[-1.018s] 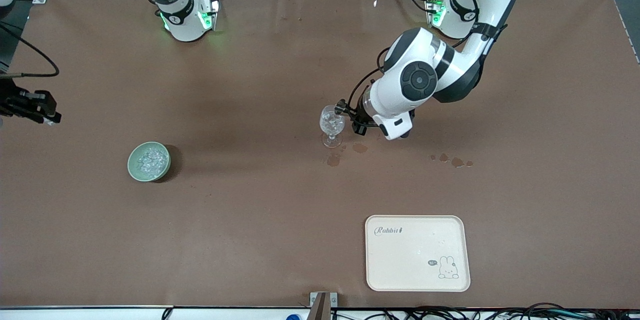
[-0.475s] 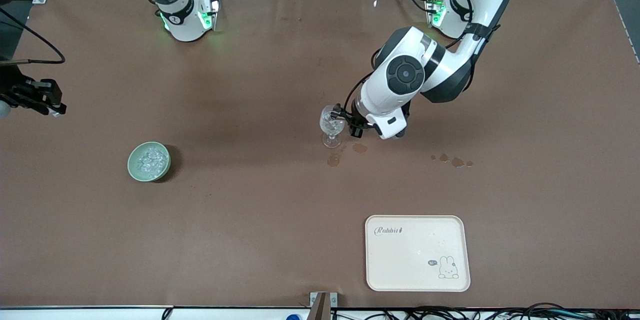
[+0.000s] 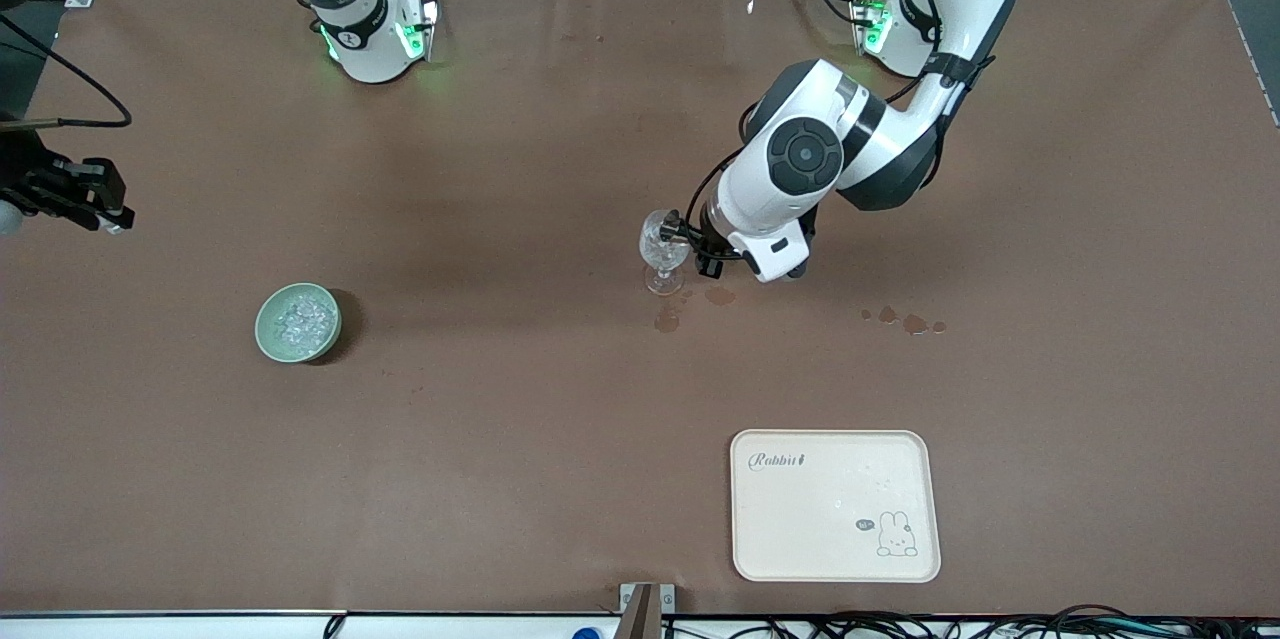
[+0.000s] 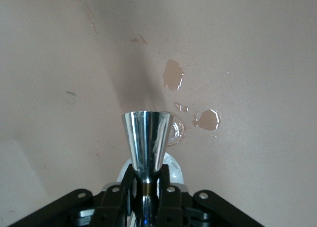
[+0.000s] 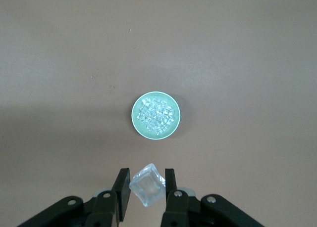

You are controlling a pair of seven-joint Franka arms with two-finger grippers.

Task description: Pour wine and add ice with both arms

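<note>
Front view. Left gripper [image 3: 685,241] at the stemmed glass [image 3: 663,253] mid-table, wet spots [image 3: 690,307] just beside its foot — more spots [image 3: 903,321] toward the left arm's end. Pale green bowl [image 3: 298,322] of ice [image 3: 304,319]; cream tray [image 3: 835,506] nearer the camera; right gripper [image 3: 85,204] at the table's edge.

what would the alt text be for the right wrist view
The right gripper is shut on a clear ice cube, high above a pale green bowl heaped with ice. The bowl stands alone on the plain brown table cover.
</note>
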